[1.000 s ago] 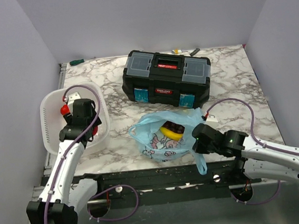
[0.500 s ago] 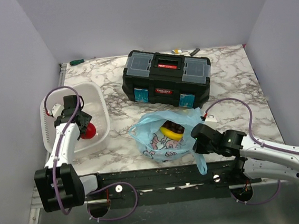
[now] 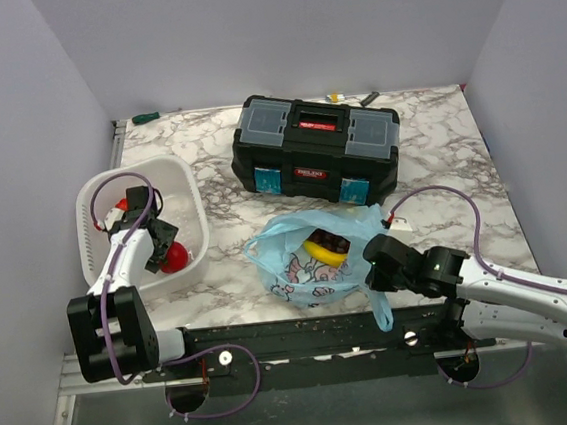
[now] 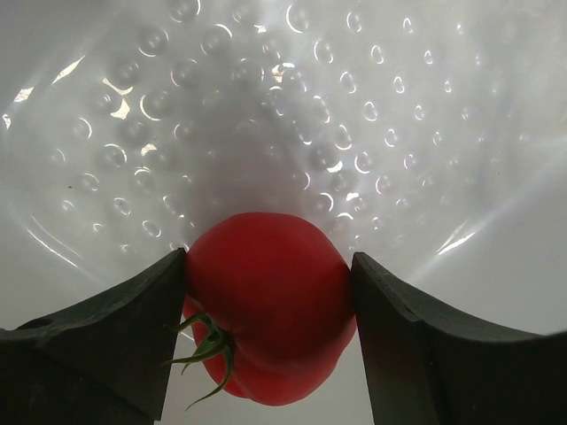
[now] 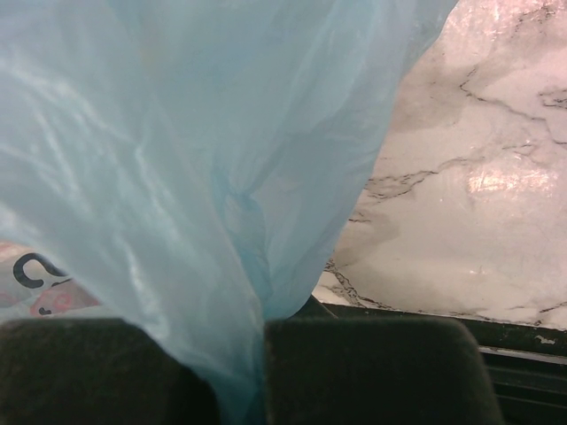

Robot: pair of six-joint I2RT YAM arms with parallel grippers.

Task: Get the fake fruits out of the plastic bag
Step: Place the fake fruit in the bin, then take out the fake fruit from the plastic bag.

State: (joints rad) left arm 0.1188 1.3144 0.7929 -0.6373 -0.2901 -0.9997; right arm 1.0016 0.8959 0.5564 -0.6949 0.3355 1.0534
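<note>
The light-blue plastic bag [image 3: 308, 260] lies on the marble table in front of the toolbox, its mouth open. A yellow banana [image 3: 323, 251] and a dark red grape bunch [image 3: 336, 240] show inside it. My right gripper [image 3: 377, 264] is shut on the bag's right edge; in the right wrist view the blue film [image 5: 204, 177] is pinched between the shut fingers of that gripper [image 5: 264, 329]. My left gripper [image 3: 156, 247] is low inside the white basket [image 3: 92, 206], shut on a round red tomato [image 3: 175, 255]. In the left wrist view the tomato [image 4: 266, 310] sits between the fingers of the gripper [image 4: 268, 262], both touching it.
A black toolbox [image 3: 315, 147] stands behind the bag. A small red pear-shaped fruit [image 3: 120, 204] lies in the basket's far part. A green-handled tool [image 3: 146, 116] and small items [image 3: 351, 96] lie at the table's back edge. The black front rail [image 3: 305, 331] runs below the bag.
My left gripper has swung down and toward the near side of the basket, carrying the red tomato low to its floor. The right arm and the bag have stayed still.
</note>
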